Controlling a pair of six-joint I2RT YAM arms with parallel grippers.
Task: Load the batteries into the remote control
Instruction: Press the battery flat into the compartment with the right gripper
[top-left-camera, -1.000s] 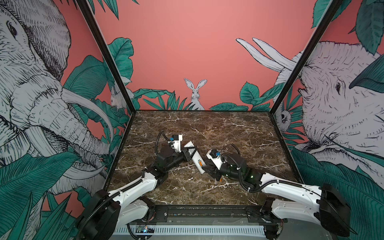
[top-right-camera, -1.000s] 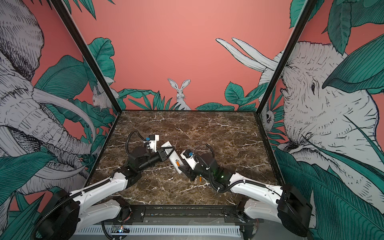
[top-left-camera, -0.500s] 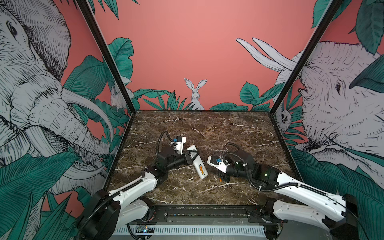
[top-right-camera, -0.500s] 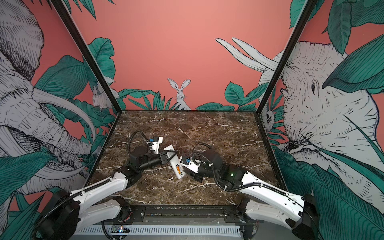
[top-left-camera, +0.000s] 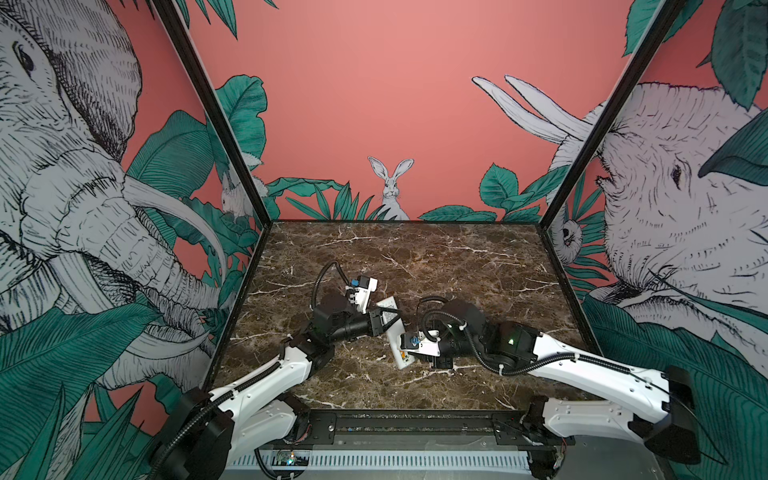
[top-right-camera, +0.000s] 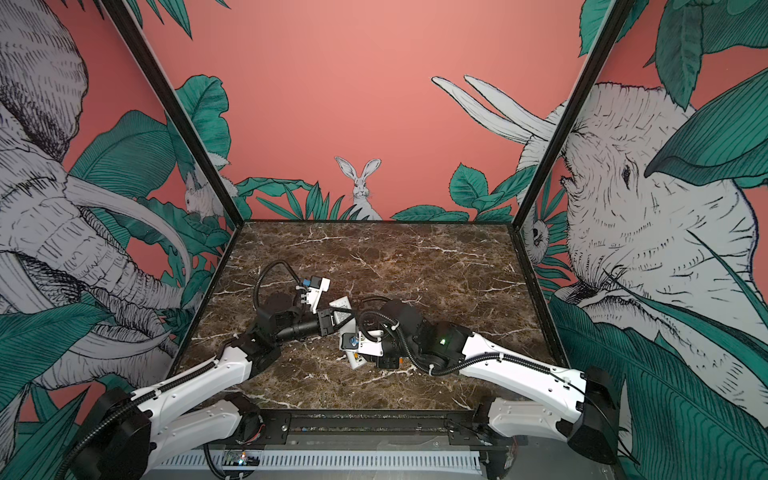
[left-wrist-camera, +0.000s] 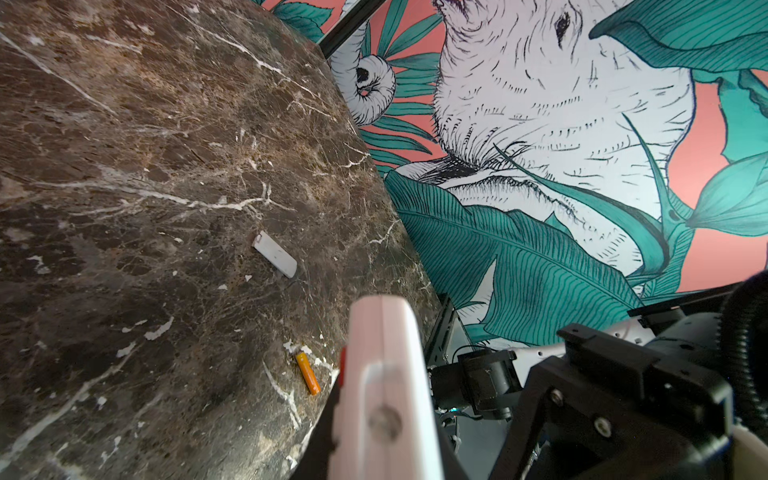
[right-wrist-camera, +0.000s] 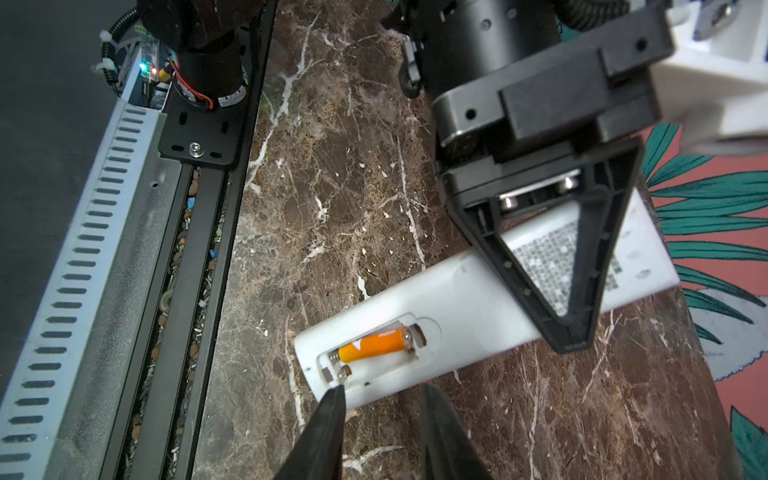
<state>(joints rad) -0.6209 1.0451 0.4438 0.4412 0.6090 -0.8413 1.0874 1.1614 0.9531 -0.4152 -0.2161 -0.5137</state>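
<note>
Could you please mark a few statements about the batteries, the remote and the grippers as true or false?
1. One battery sits in the open compartment of the remote. True.
2. The right gripper holds the second battery. False: its jaws are open and empty, and that battery lies on the table.
3. The left gripper is shut on the remote. True.
4. The cover is fitted on the remote. False: the cover lies on the table, apart from the remote.
5. Both slots of the compartment are filled. False: one slot is empty.
</note>
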